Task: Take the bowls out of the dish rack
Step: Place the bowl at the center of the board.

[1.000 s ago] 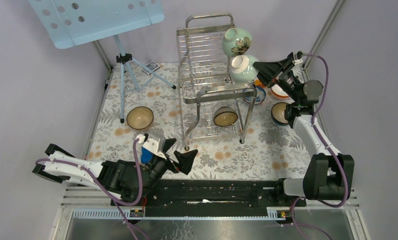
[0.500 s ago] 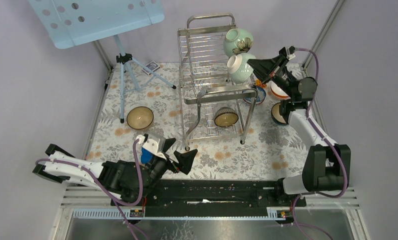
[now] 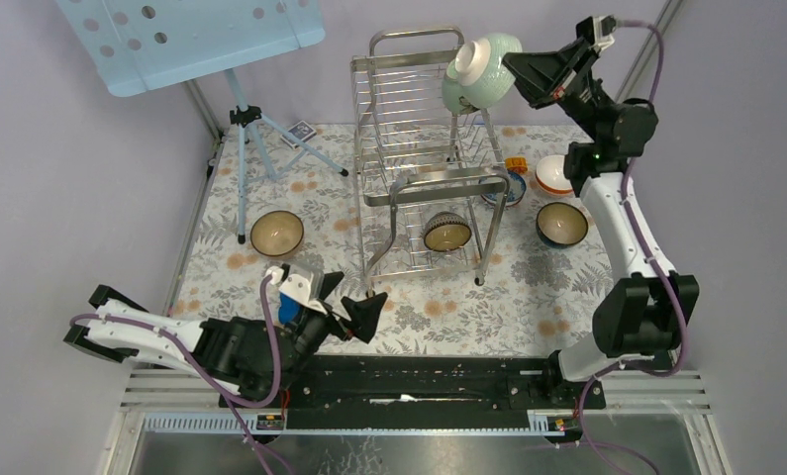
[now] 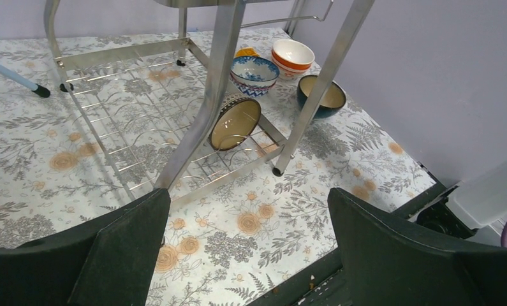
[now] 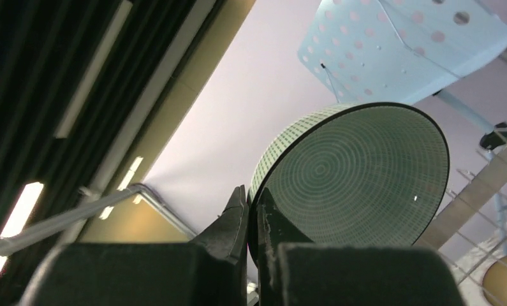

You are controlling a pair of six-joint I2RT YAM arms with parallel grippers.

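The steel dish rack (image 3: 409, 148) stands mid-table. My right gripper (image 3: 524, 71) is raised high beside its top tier, shut on the rim of a pale green bowl (image 3: 486, 57), which hangs tilted in the air. In the right wrist view the gripper (image 5: 252, 194) pinches that bowl (image 5: 359, 172) at its edge. A second pale green bowl (image 3: 456, 97) shows partly behind it on the top tier. A brown bowl (image 3: 445, 231) (image 4: 235, 123) leans in the lower tier. My left gripper (image 3: 354, 315) (image 4: 247, 197) is open and empty, well above the table near the rack's front leg.
On the floral cloth right of the rack sit a blue-and-white bowl (image 4: 254, 73), an orange-white bowl (image 3: 552, 176) and a dark teal bowl (image 3: 561, 224). A brown bowl (image 3: 276, 234) lies left. A pale blue perforated stand (image 3: 191, 40) on a tripod (image 3: 245, 129) is far left.
My right gripper closed on the pale green bowl's rim and lifted it up and back, off the rack's top tier. The left arm has not moved.
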